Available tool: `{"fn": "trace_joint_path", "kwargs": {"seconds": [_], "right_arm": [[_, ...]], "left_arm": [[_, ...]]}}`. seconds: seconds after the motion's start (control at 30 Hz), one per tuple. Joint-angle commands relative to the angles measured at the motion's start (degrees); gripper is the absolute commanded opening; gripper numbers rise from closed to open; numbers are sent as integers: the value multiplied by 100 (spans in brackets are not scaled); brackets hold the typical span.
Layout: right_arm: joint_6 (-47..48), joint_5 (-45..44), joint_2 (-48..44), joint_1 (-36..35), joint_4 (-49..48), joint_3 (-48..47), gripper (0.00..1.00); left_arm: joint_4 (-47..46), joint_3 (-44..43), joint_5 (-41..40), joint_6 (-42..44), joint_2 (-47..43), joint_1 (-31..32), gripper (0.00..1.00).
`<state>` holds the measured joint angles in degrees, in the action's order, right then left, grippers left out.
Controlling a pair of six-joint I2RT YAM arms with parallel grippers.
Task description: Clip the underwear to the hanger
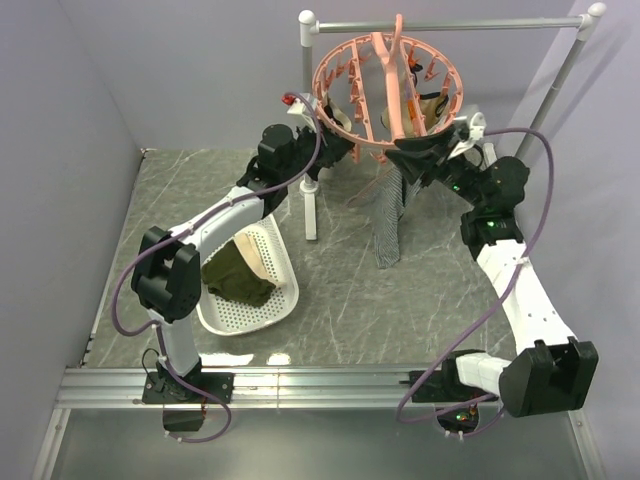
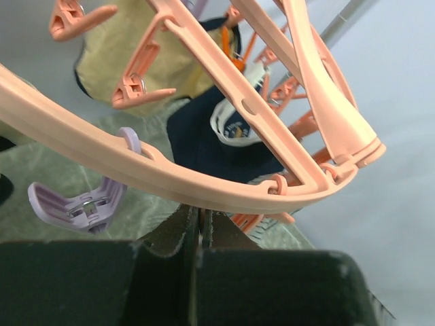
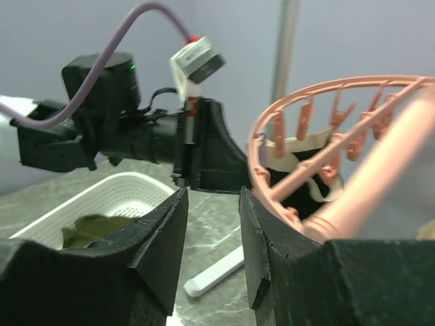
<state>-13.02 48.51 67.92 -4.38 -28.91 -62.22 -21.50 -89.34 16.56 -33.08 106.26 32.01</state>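
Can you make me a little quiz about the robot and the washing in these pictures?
1. True or false: the olive-green garment lies in the white basket.
2. The striped underwear is: A) in the basket, B) hanging below the pink hanger, C) on a chair.
3. Which pincer has its jaws apart?
Key: 1 true; 2 B; 3 the right pincer; the left pincer is shut.
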Motion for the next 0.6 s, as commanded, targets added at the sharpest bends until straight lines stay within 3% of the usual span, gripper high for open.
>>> {"fn": "trace_joint_path", "kwargs": {"seconds": [0.0, 0.57], "right_arm": [[334, -228, 151, -264, -219, 113, 43], [598, -210, 846, -642, -1135, 429, 42]], "left_arm": [[163, -224, 146, -198, -421, 104, 0], [66, -444, 823, -840, -378, 95, 0]]}}
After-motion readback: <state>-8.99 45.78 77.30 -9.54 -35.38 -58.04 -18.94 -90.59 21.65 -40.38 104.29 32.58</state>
